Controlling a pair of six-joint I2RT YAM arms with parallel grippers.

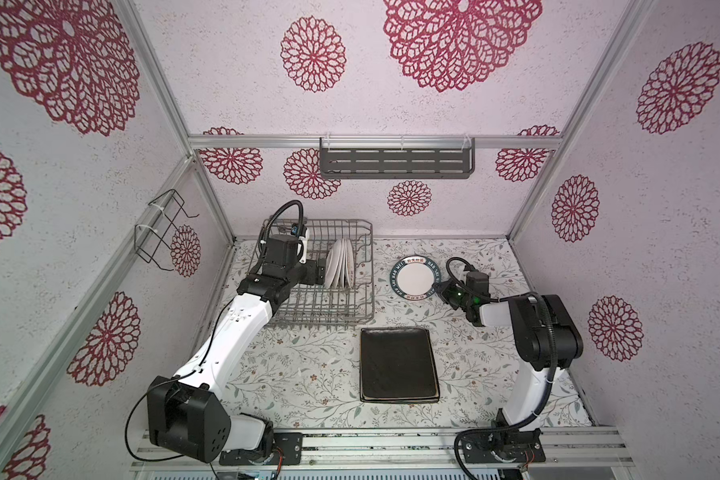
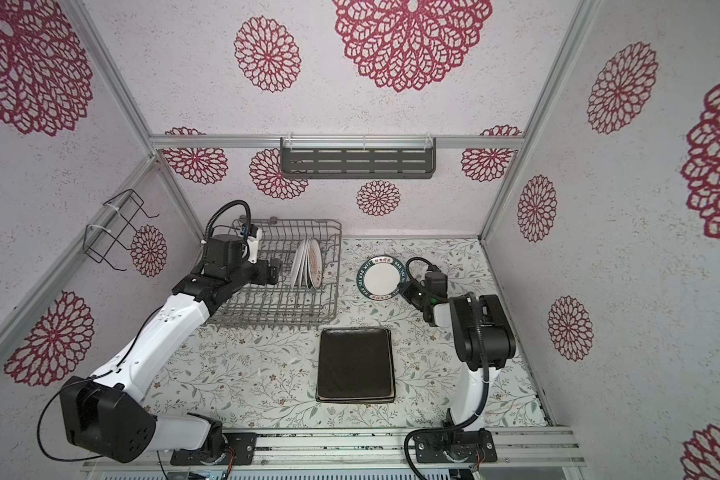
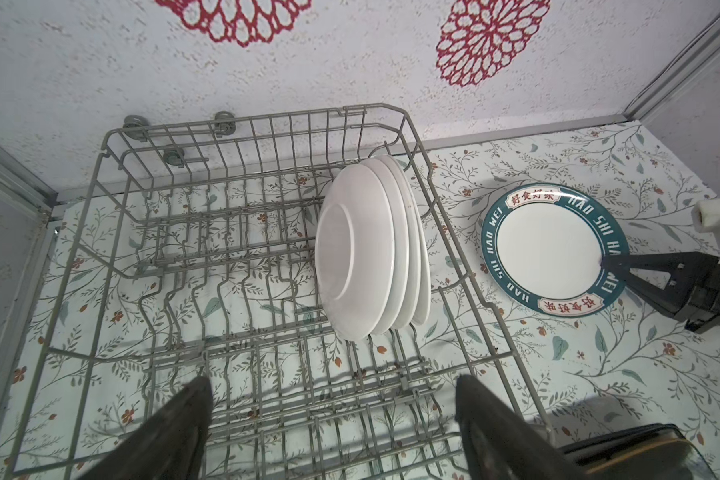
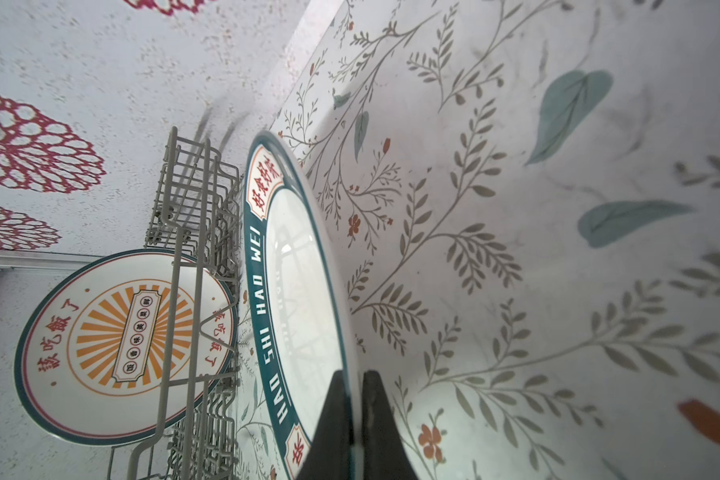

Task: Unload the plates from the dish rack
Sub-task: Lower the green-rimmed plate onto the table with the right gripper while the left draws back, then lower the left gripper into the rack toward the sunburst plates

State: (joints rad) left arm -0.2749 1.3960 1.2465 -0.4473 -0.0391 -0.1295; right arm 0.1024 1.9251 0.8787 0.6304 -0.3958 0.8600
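L gripper (image 3: pixel 333 419): jaws wide apart, nothing between them, above dish rack (image 1: pixel 321 319), just left of small round white plates (image 1: pixel 341 264) standing on edge at rack's far-right side. R gripper (image 3: pixel 604 263): clamped on right rim of teal-rimmed round plate (image 1: pixel 414 277), right of rack over floral table (image 1: pixel 308 374) (flat or lifted, can't tell). Near centre: dark brown rect. plate (image 1: pixel 398 363) tops stack, apart from rack.
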